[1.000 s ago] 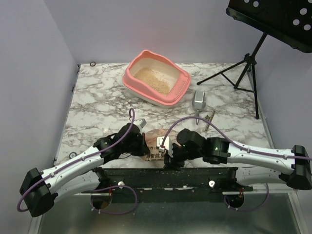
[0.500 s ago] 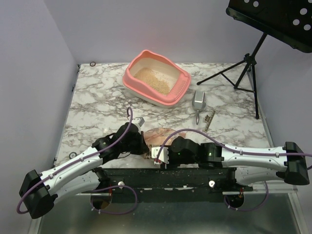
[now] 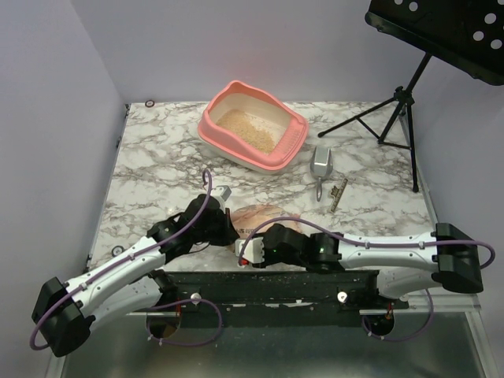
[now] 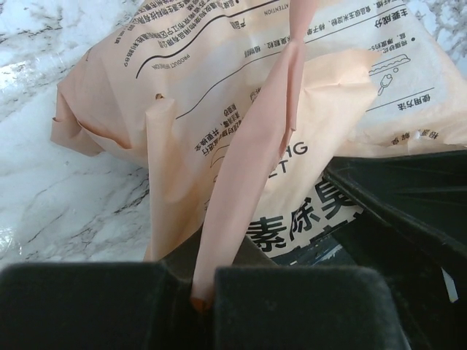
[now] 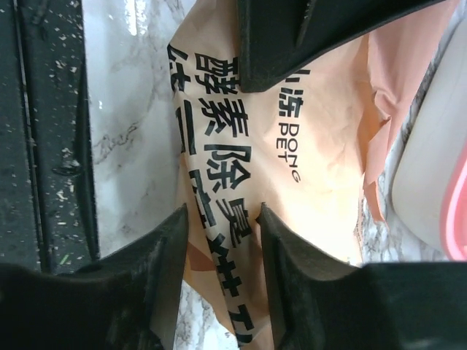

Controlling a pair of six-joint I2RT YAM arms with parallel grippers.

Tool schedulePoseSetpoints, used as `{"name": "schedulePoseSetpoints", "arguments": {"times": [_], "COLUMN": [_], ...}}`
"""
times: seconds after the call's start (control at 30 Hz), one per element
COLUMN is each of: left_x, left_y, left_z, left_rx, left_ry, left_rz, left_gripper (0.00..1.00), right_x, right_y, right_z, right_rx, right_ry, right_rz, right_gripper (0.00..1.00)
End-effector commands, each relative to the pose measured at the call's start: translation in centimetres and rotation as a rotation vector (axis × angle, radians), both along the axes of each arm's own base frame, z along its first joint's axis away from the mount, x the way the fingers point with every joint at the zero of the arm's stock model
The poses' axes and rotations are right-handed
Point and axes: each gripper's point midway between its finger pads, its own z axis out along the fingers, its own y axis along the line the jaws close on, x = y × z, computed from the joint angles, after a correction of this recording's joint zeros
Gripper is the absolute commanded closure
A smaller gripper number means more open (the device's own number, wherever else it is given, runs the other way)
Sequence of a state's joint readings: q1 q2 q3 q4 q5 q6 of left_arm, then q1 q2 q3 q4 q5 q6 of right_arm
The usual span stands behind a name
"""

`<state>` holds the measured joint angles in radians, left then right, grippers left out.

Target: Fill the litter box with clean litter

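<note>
Down at the near edge of the white, grey-veined marble table (image 3: 157, 157), both arms are crowded over a soft peach-coloured bag (image 3: 260, 214) printed with black Chinese lettering, its near end held up off the marble. The left gripper (image 3: 230, 230) comes in from the left, and its wrist camera makes it plain: the black pads (image 4: 292, 306) are pressed together on a raised fold of the bag, a thin peach flap standing up out of the jaws.

The right gripper (image 3: 250, 253) reaches across from the right to the bag's near end, just beside the left one. From its own camera the two fingers (image 5: 164, 255) stand a little apart with the bag's printed end showing in the gap. Whether they bite it or only straddle it, I cannot tell. Beside them runs a black strip (image 5: 51, 146) flecked with pale grains.

Over at the far side, well apart from the bag, sits the large salmon-pink plastic litter box (image 3: 293, 140), set at an angle near the rear centre of the table. The fine beige clean litter (image 3: 250, 130) lies in a patch on its floor, cream wall showing around it.

A grey metal scoop (image 3: 321, 164) lies near the box on its right, handle pointing toward the arms. A black music stand (image 3: 441, 31) on a tripod stands at the rear right.
</note>
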<state>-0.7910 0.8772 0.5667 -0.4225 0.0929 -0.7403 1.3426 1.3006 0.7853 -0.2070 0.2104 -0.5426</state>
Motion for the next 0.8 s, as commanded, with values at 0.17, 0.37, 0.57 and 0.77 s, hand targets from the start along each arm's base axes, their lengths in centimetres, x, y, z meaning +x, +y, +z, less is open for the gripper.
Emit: {"name": "schedulePoseSetpoints", "arguments": {"times": [0.17, 0.37, 0.57, 0.77], "left_x": [1.1, 2.4, 2.4, 0.9], "left_y": [1.3, 2.6, 3.4, 0.6], "left_z": [0.9, 8.9, 13.7, 14.6], "left_rx": [0.021, -0.062, -0.166, -0.283], "left_ry": [-0.068, -0.405, -0.67, -0.787], "left_rz": [0.004, -0.003, -0.01, -0.196], "left_gripper": [1.0, 0.63, 0.42, 0.38], "right_x": [2.4, 3.1, 4.1, 4.1], "right_y": [-2.3, -2.1, -0.8, -0.4], "right_z": [-0.7, 2.5, 4.9, 5.7], "right_rx": [-0.085, 0.061, 0.138, 0.177], "right_ry": [-0.06, 0.075, 0.251, 0.475], "right_rz": [-0.068, -0.134, -0.175, -0.143], "right_gripper": [0.99, 0.99, 0.99, 0.99]}}
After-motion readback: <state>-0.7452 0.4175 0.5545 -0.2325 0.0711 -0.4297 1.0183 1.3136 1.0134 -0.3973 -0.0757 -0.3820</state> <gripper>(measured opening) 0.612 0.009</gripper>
